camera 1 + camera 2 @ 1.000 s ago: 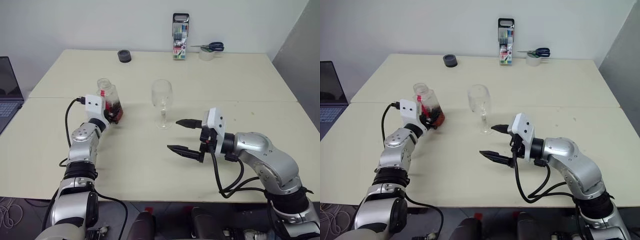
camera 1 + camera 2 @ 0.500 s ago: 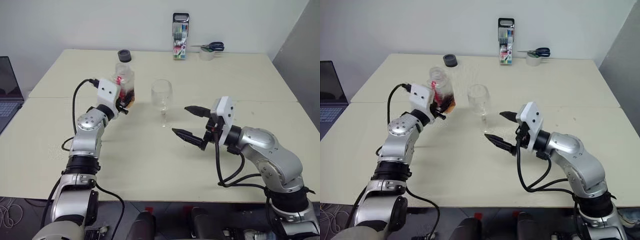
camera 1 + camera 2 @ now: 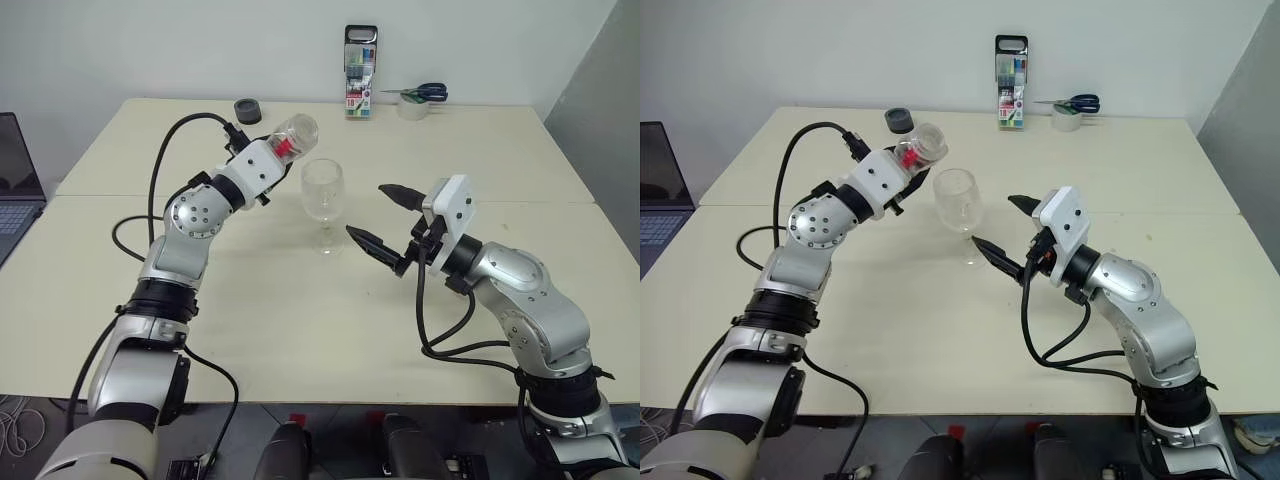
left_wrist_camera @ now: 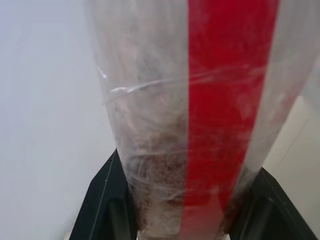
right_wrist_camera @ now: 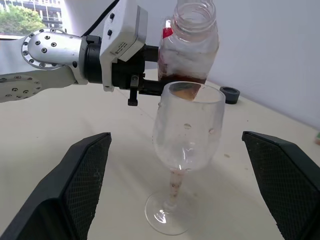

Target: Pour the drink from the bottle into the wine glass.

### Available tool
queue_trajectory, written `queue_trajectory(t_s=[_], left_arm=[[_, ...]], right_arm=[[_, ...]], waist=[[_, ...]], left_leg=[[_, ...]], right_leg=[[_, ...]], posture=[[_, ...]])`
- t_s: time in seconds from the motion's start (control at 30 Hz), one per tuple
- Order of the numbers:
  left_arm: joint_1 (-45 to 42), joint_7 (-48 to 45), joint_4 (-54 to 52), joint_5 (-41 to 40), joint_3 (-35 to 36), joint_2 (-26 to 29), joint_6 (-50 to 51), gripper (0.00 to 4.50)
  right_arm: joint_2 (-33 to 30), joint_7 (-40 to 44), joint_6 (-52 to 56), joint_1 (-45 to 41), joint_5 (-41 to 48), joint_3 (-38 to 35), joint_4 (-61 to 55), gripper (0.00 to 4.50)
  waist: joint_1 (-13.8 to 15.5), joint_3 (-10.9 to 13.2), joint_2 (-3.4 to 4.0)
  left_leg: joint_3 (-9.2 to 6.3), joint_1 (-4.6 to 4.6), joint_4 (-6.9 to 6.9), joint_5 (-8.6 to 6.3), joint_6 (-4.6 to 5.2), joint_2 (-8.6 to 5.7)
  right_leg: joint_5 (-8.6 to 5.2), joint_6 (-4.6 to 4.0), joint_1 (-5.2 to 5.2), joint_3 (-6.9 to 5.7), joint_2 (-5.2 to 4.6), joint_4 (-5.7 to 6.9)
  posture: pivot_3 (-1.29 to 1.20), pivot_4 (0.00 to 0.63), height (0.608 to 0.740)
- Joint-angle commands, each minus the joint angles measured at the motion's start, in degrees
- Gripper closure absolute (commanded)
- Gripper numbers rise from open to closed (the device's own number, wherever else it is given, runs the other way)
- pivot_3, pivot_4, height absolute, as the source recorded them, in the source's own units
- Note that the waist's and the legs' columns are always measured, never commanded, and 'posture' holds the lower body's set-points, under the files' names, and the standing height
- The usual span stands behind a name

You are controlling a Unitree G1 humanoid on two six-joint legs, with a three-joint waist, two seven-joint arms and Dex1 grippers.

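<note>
The clear bottle (image 3: 288,138) with the red label stripe is uncapped and tilted, its open mouth just left of and above the rim of the wine glass (image 3: 322,190). My left gripper (image 3: 272,158) is shut on the bottle's lower end. In the left wrist view, black fingers (image 4: 107,200) flank the bottle, and a little reddish-brown drink (image 4: 157,167) sits low inside it. The glass stands upright on the table, with only droplets and stains inside. To the right of the glass, my right gripper (image 3: 366,209) is open, its fingers pointing at the bowl and stem without touching them.
A marker-pen case (image 3: 361,58) stands at the table's far edge. Scissors lie on a tape roll (image 3: 414,100) to its right, and a black cap (image 3: 248,111) sits at the far left. A laptop (image 3: 15,185) rests on the left edge.
My left arm lifted the bottle and carried it right to the glass, rolling it from upright to tilted. The right gripper, still open, rose a little and edged toward the glass.
</note>
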Motion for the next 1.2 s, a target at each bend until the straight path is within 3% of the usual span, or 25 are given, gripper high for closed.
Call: queue_trajectory(t_s=[0.03,0.4,0.73,1.2], left_arm=[[-3.5,3.0,0.6,3.3,-0.3,2.2,-5.5,2.79],[-7.7,9.4,10.0,11.7,-3.0,5.7,-14.2,2.79],[-10.9,14.3,14.9,17.3,-5.1,6.6,-16.2,2.79],[-14.7,19.8,20.2,23.0,-9.1,8.8,-19.4,2.79]], right_arm=[[0.2,-0.1,0.3,-1.6,1.1,-1.3,-0.4,0.00],[1.4,-1.1,2.8,-3.5,1.0,-0.9,0.2,0.00],[2.5,-1.7,5.5,-4.6,1.3,-1.0,0.0,0.00],[1.7,3.4,4.1,-4.3,4.1,-0.7,-0.1,0.00]], waist=[[0.0,0.0,0.00],[-0.1,0.0,0.00],[-0.4,0.0,0.00],[-0.8,0.0,0.00]], left_leg=[[0.00,-0.01,0.00,0.00,0.00,0.00],[0.00,-0.01,0.00,-0.02,0.03,-0.01],[-0.02,-0.07,0.02,-0.02,0.04,-0.05],[0.00,-0.08,0.03,-0.10,0.17,-0.05]], right_leg=[[0.00,0.00,0.00,0.00,0.00,0.00],[0.00,0.00,-0.02,-0.01,0.00,0.04],[0.00,0.00,-0.11,-0.01,-0.01,0.16],[0.00,0.00,-0.21,0.00,-0.01,0.33]], posture=[[0.00,0.150,0.740],[0.00,0.150,0.740],[0.00,0.150,0.740],[0.00,0.150,0.740]])
